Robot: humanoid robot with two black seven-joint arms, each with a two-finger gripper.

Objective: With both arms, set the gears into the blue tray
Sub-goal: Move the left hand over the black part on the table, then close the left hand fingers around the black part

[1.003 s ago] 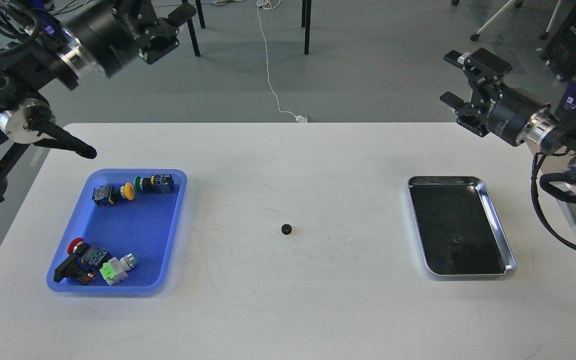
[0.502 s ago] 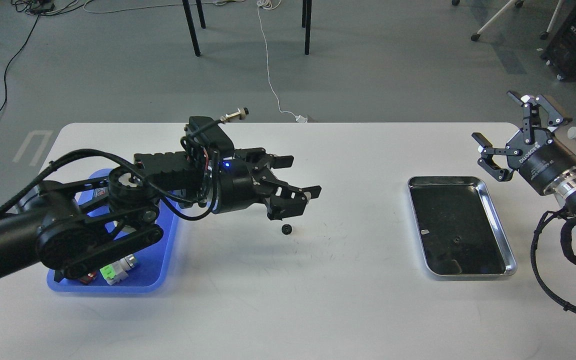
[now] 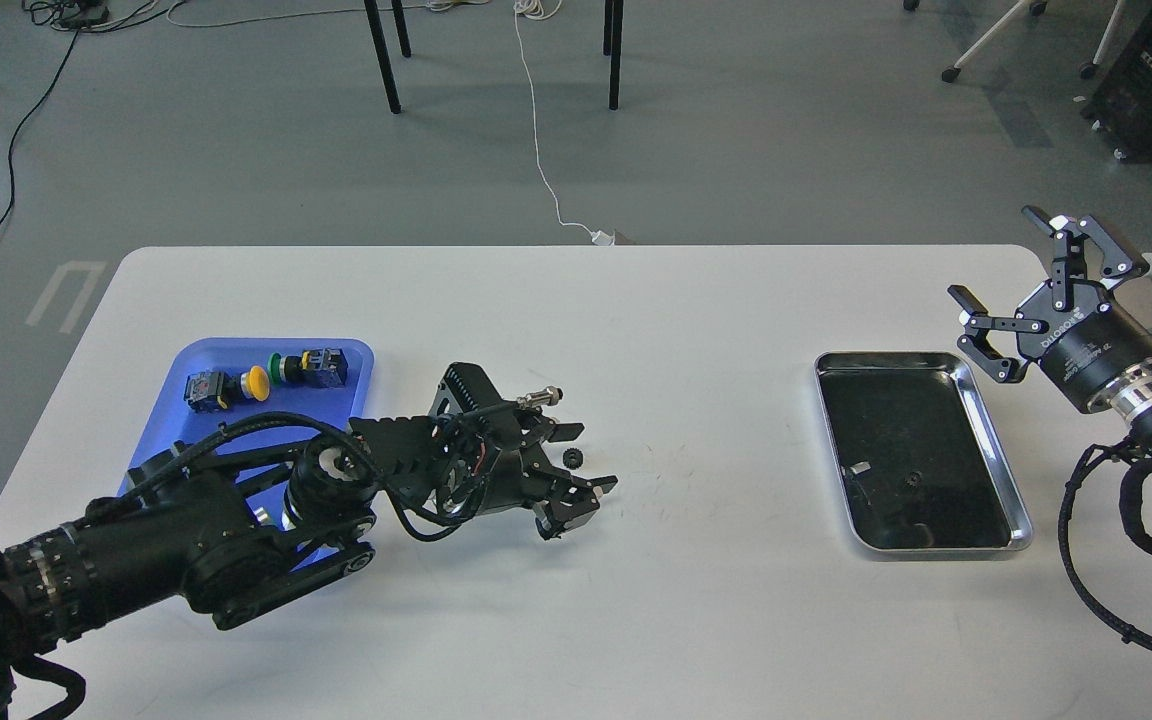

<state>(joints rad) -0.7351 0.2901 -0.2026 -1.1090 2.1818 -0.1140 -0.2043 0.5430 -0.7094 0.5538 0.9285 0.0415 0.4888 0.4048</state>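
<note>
One small black gear (image 3: 573,458) lies on the white table near the middle. My left gripper (image 3: 593,459) is low over the table and open, with one finger on each side of that gear, not closed on it. A second tiny gear (image 3: 912,478) rests inside the silver tray (image 3: 999,452) on the right. The blue tray (image 3: 236,415) sits at the left, its near half hidden behind my left arm. My right gripper (image 3: 996,255) hangs open above the table's right edge, beyond the silver tray's far right corner, holding nothing.
Coloured push-button switches (image 3: 266,376) lie along the blue tray's far end. My left arm stretches across the tray's near part and the table's left front. Chair legs and a white cable are on the floor behind the table.
My left arm has dropped toward the table and drawn nearer, so its open fingers now flank the middle gear. The right gripper has moved lower and sideways.
</note>
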